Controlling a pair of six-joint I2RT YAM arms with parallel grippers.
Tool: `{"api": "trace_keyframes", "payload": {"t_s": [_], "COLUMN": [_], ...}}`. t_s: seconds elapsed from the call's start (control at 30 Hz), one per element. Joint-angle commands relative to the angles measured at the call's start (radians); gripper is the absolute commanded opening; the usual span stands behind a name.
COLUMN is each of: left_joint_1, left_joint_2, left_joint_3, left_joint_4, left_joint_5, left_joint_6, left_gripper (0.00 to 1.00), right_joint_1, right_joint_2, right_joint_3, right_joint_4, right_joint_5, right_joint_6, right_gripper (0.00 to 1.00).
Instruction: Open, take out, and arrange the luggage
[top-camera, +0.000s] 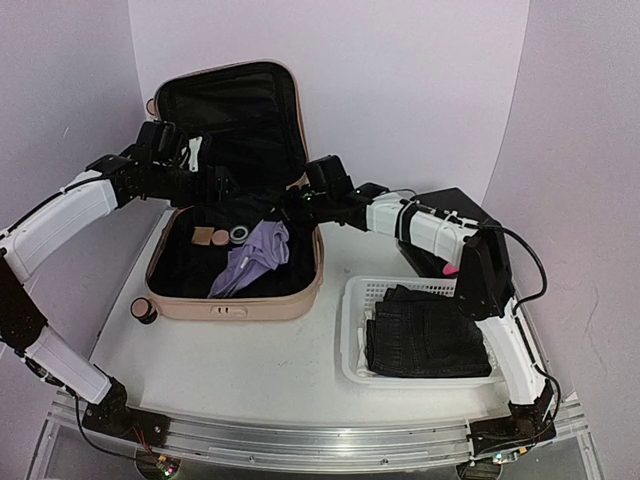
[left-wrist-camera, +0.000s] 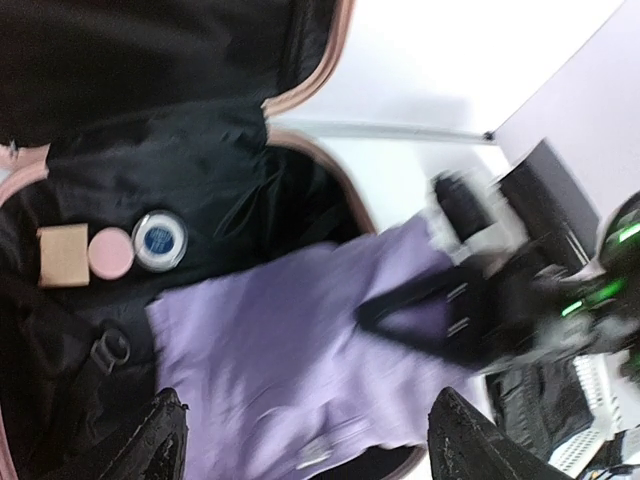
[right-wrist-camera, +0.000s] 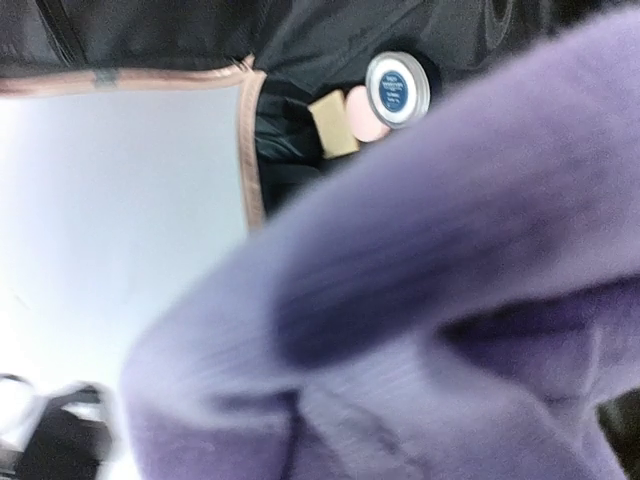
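Top external view shows the pink luggage lying open on the surface, a purple garment inside. Left wrist view alone shows left fingers spread apart, right fingers clamped on the garment; blurred cloth fills the right wrist view, hiding its fingers

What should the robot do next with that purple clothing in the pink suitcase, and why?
Probably a short lift by the right arm: the right gripper is shut on the purple garment, which lies inside the open luggage, and the left gripper stands open. Raising the cloth clear of the rim looks sensible.
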Motion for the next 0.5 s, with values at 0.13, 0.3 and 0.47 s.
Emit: {"api": "trace_keyframes", "payload": {"t_s": [0.13, 0.3, 0.47], "left_joint_1": [0.002, 0.002, 0.001], "left_joint_2": [-0.028, -0.026, -0.018], "left_joint_3": [-0.09, -0.105, -0.117], "left_joint_4": [0.012, 0.018, 0.043], "left_joint_5": [-0.025, -0.007, 0.031], "left_joint_6": [0.008, -0.001, -0.027], "left_gripper": [0.83, 0.83, 0.83], "right_joint_1": [-0.001, -0.001, -0.001], "right_joint_2": [-0.249, -0.439, -0.644], "right_joint_3": [-0.204, -0.444, -0.709], "right_joint_4": [0.147, 0.181, 0.173], "right_joint_5": [-0.03, -0.012, 0.015], "right_joint_6": [0.246, 0.266, 0.312], "right_gripper": [0.0, 0.0, 0.0]}}
